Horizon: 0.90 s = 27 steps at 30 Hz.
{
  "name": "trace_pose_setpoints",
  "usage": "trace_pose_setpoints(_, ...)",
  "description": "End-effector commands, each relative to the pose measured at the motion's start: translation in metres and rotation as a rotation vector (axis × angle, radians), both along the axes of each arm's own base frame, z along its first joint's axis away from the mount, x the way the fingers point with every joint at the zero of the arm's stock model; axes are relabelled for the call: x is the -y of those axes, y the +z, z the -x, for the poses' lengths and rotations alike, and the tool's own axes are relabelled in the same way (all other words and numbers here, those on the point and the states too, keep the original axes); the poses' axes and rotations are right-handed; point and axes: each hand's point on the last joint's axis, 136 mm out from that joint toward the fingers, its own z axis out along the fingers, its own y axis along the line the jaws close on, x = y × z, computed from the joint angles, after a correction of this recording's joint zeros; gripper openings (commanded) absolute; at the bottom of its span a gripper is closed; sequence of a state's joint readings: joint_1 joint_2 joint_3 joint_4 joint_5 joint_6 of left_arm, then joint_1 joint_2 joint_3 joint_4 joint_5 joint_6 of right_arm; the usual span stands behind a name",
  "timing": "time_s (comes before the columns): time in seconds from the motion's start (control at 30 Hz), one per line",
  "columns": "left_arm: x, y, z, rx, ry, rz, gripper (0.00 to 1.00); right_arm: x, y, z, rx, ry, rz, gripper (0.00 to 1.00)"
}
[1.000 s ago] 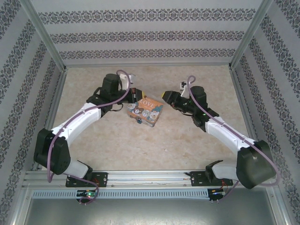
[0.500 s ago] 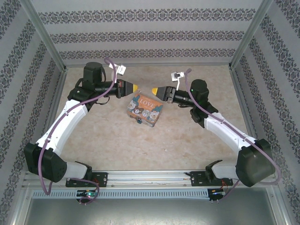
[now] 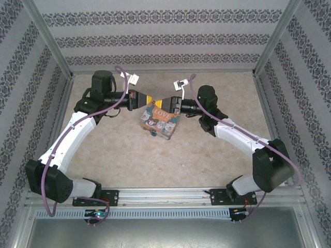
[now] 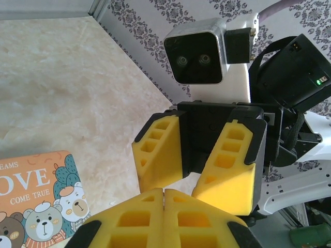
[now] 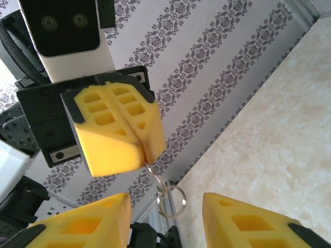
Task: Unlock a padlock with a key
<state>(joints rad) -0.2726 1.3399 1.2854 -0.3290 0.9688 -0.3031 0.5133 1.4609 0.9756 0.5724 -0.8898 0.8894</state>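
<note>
Over the "LOVE COME TRUE" box (image 3: 159,121), the left gripper (image 5: 138,147) stays clamped on a dangling key ring (image 5: 172,200); the right gripper (image 4: 194,173), jaws apart, has moved in tip-to-tip.

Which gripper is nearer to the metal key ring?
Left. The key ring hangs from the shut left gripper; the open right gripper faces the ring without touching.

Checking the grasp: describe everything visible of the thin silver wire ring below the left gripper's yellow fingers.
The thin silver wire ring is a shiny round loop, hanging by a smaller link from the seam of the shut left gripper. It dangles in air, framed by the right gripper's spread fingers, touching neither.
</note>
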Motion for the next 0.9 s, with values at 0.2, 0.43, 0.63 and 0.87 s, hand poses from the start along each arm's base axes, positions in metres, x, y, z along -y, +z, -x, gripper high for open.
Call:
trace_pose_setpoints(0.2,-0.004,0.01,0.005,0.043,0.005,0.02,0.0,-0.017,0.022,0.011,0.057,0.077,-0.044,0.36)
trace_pose_setpoints(0.43,-0.005,0.009,0.005,0.048,0.014,0.016,0.0,-0.021,0.015,0.011,0.038,0.084,-0.036,0.32)
trace_pose_setpoints(0.63,-0.007,0.009,0.005,0.056,0.017,0.005,0.0,-0.021,0.012,0.011,0.03,0.086,-0.032,0.24)
trace_pose_setpoints(0.87,-0.009,0.006,0.004,0.057,0.024,-0.008,0.0,-0.022,0.009,0.011,0.024,0.08,-0.027,0.12)
